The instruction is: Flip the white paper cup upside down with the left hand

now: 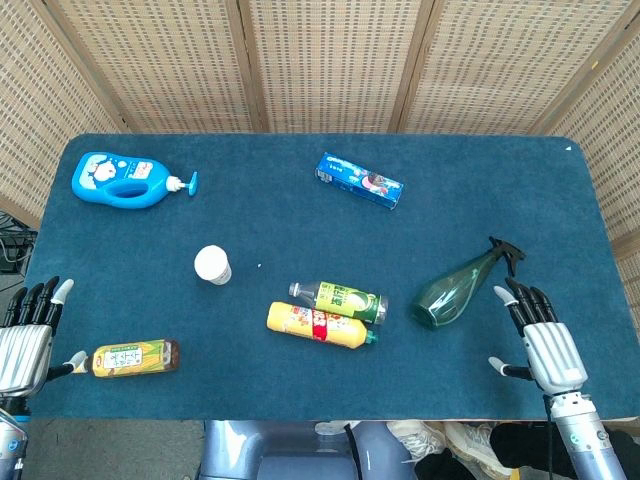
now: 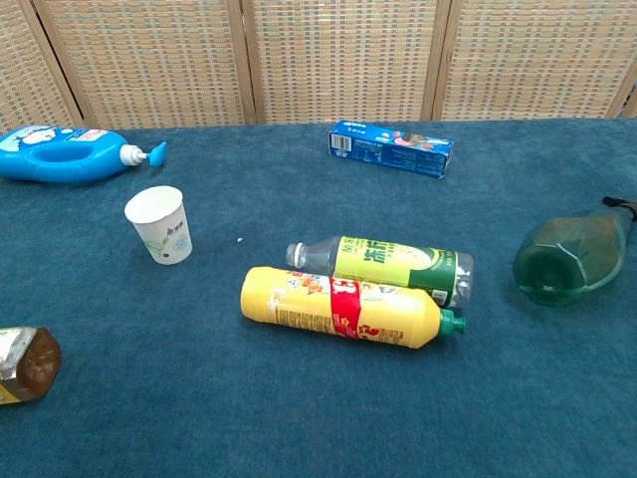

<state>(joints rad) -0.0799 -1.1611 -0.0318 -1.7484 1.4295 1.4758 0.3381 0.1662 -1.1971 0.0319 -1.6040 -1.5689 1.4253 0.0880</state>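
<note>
The white paper cup [image 1: 212,265] stands upright, mouth up, left of the table's middle; the chest view shows the cup [image 2: 160,225] with a small green print on its side. My left hand [image 1: 27,335] hovers above the table's front left edge, fingers spread and holding nothing, well to the left of the cup. At the front right edge my right hand [image 1: 543,340] hovers flat with fingers apart and nothing in it. Neither hand shows in the chest view.
A brown bottle [image 1: 135,358] lies beside my left hand. A yellow bottle [image 1: 318,324] and a green-labelled bottle [image 1: 340,299] lie side by side at centre front. A green spray bottle [image 1: 462,287] lies right, a blue pump bottle [image 1: 122,180] back left, a blue box [image 1: 359,180] at the back.
</note>
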